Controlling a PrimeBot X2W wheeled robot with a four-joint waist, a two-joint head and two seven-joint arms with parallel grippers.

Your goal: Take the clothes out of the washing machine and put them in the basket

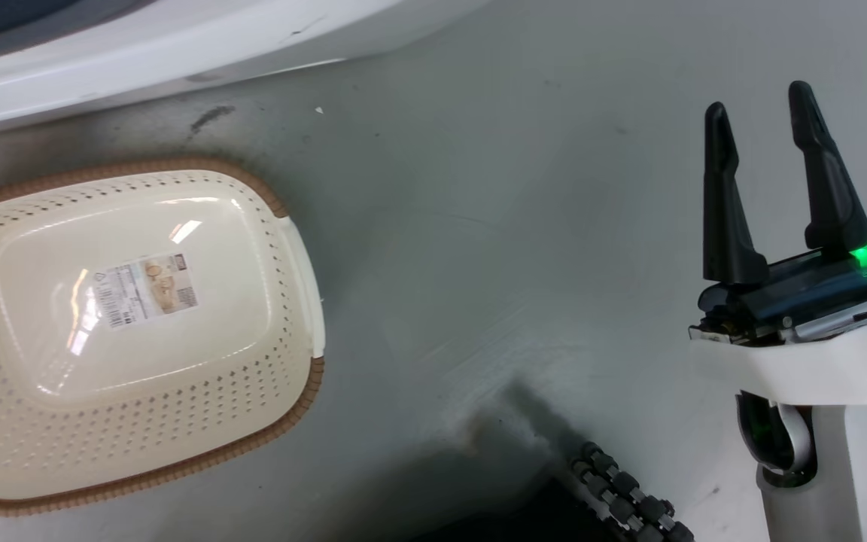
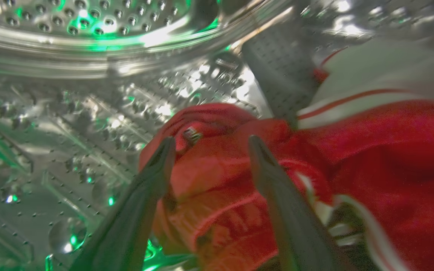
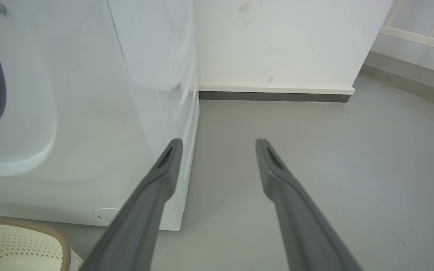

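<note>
With the left gripper [image 2: 212, 141] spread apart over the clothes [image 2: 209, 177] at 4 o'clock in the washing machine drum [image 2: 89, 113], a thick fold is to be straddled deeply before closing, while the right gripper [image 1: 759, 96] is held apart and the basket [image 1: 268, 421] stands empty at 9 o'clock.

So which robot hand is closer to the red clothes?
Left. The left gripper is inside the steel drum, jaws open right at the red clothes. The right gripper is outside, over the floor beside the washing machine.
</note>
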